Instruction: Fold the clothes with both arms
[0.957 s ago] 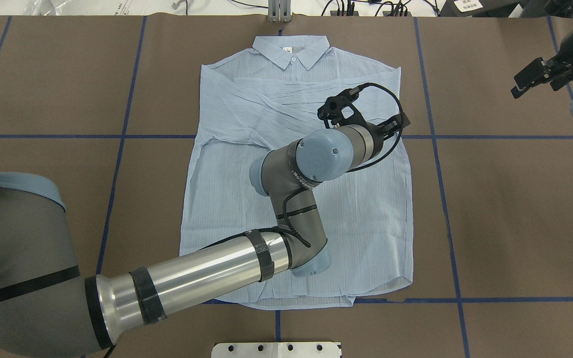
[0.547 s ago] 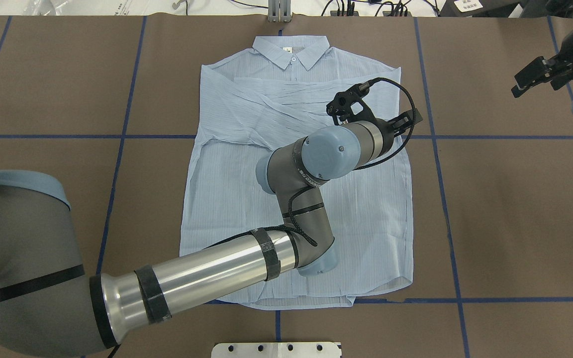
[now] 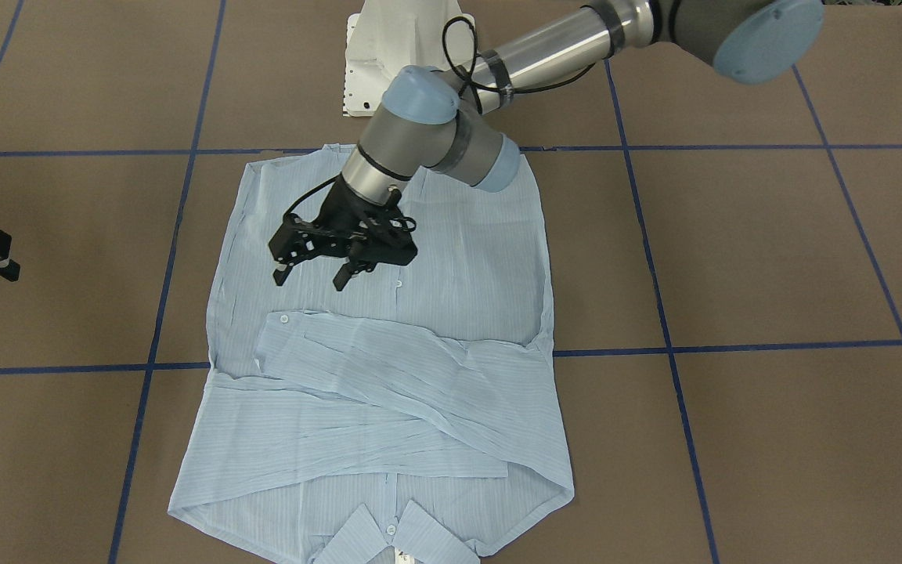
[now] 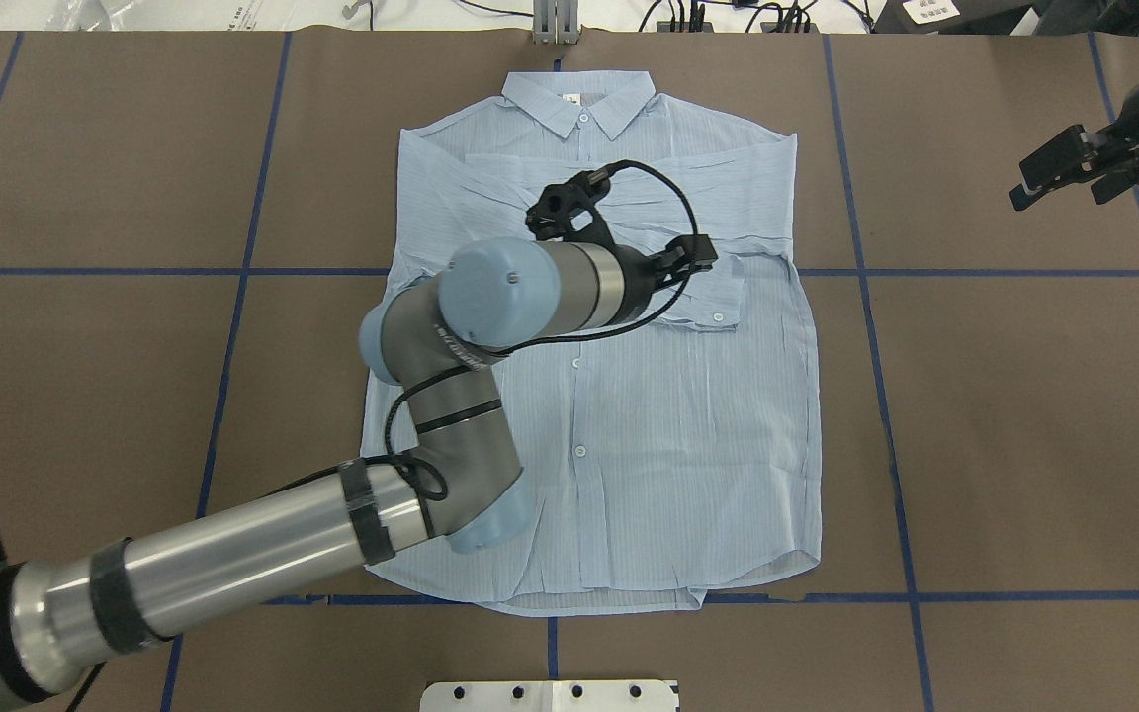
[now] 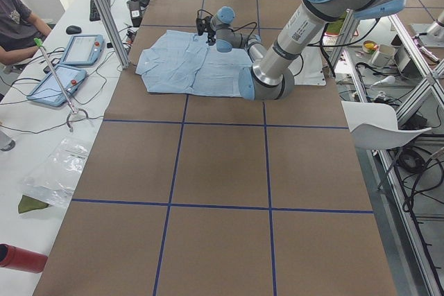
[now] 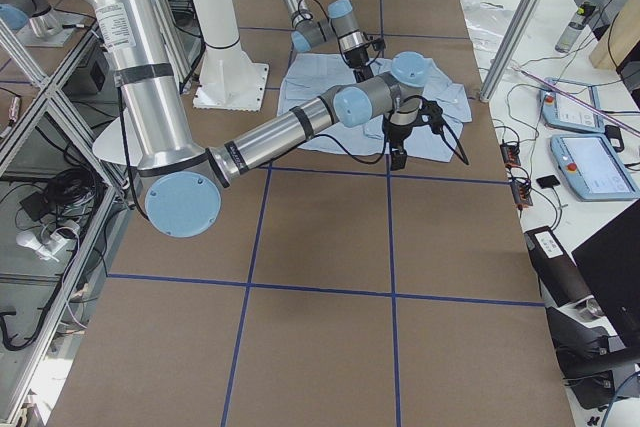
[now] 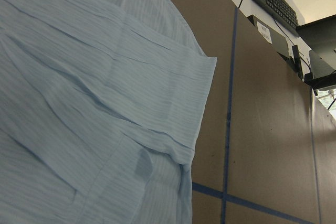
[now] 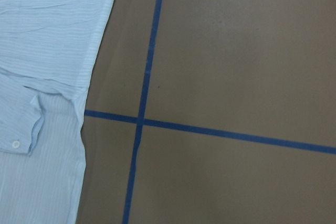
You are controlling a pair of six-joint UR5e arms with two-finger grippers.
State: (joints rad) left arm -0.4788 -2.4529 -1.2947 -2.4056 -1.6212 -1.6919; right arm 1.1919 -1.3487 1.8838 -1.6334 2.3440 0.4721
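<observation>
shirt (image 4: 688, 445): we see it flat on the brown counter (image 4: 1024, 415), buttoned front up, both sleeves crossed over the chest | left hand (image 3: 310, 276): fingers spread wide, gripping nothing, tips down over the shirt front near the top sleeve's cuff | right hand (image 4: 1064, 173): well off the shirt over bare counter, fingers look parted to us, empty

The shirt (image 4: 688, 435) was pale blue with fine stripes; its buttons (image 4: 580, 451) were white. The desk (image 4: 1024, 415) was brown, marked with a grid of dark blue lines (image 4: 1024, 272). The left arm (image 4: 233, 559) was silver and grey, with light blue joint caps (image 4: 495, 282) and black bands (image 4: 107, 608). The left claw (image 3: 310, 280) and right claw (image 4: 1029, 183) were black. The base (image 3: 388, 47) was white.
</observation>
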